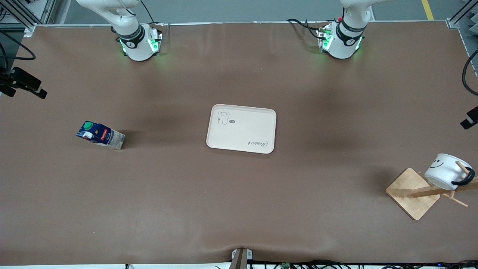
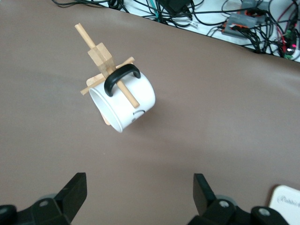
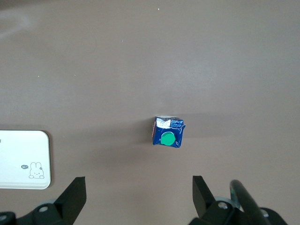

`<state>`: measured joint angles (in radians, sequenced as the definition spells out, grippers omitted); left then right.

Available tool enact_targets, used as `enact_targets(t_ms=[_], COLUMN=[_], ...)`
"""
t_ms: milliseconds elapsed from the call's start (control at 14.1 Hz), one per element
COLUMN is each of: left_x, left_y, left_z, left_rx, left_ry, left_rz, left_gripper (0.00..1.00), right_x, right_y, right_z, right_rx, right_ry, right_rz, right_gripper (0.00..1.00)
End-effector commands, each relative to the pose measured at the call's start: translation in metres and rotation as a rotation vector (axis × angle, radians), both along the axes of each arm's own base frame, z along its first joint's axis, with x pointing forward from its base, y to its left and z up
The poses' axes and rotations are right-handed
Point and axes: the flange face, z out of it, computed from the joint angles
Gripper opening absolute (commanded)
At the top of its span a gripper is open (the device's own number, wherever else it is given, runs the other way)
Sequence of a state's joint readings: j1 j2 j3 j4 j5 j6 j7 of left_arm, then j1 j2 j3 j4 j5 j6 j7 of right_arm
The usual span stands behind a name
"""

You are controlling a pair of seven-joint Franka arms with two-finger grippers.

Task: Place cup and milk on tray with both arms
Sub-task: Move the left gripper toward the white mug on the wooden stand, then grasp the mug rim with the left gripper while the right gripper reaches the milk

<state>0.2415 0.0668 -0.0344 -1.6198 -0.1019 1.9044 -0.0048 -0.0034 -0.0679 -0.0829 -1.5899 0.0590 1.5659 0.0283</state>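
The cream-white tray (image 1: 242, 128) lies in the middle of the table, and a corner of it shows in the left wrist view (image 2: 286, 199) and the right wrist view (image 3: 23, 159). The milk (image 1: 101, 135) stands on the table toward the right arm's end. My right gripper (image 3: 139, 183) is open and empty, high above the table, with the milk (image 3: 168, 132) below it. The cup (image 1: 444, 170) hangs by its black handle on a peg of the wooden rack (image 1: 412, 192) toward the left arm's end. My left gripper (image 2: 139, 183) is open and empty, well above the table, apart from the cup (image 2: 124, 101).
The two arm bases and parts of my grippers show in the front view. The rack's pegs (image 2: 101, 58) stick out around the cup. Cables and electronics (image 2: 243, 21) lie along the table edge nearest the front camera. My black grippers are above the table's ends.
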Motion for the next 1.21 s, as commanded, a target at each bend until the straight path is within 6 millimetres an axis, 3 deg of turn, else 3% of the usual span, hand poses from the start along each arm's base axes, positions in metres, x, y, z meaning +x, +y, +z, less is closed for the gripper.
enact_targets(t_ms=[0,284,498,640,1138], left_x=[0.005,0.023,0.029,0.031,0.042], left_y=[-0.002,0.007,0.033,0.038,0.033], left_z=[-0.039,-0.096,-0.128,-0.136,-0.154], left_rx=[-0.005,0.015,0.065,0.066,0.022], left_ry=[-0.044,-0.080,-0.139,-0.142,-0.172], left_rz=[0.016,0.011,-0.038,-0.043,-0.027], left_gripper=[1.00,1.00,1.00,1.00,0.99], right_x=[0.002,0.002,0.002,0.011,0.016], right_y=[-0.002,-0.002,-0.002,0.001,-0.001], right_z=[0.005,0.004,0.004,-0.007,-0.016], right_rx=[0.000,0.000,0.000,0.000,-0.002], right_ry=[0.001,0.004,0.004,0.016,0.027], right_rz=[-0.004,-0.003,-0.001,0.006,0.004], right_gripper=[1.00,1.00,1.00,1.00,1.00])
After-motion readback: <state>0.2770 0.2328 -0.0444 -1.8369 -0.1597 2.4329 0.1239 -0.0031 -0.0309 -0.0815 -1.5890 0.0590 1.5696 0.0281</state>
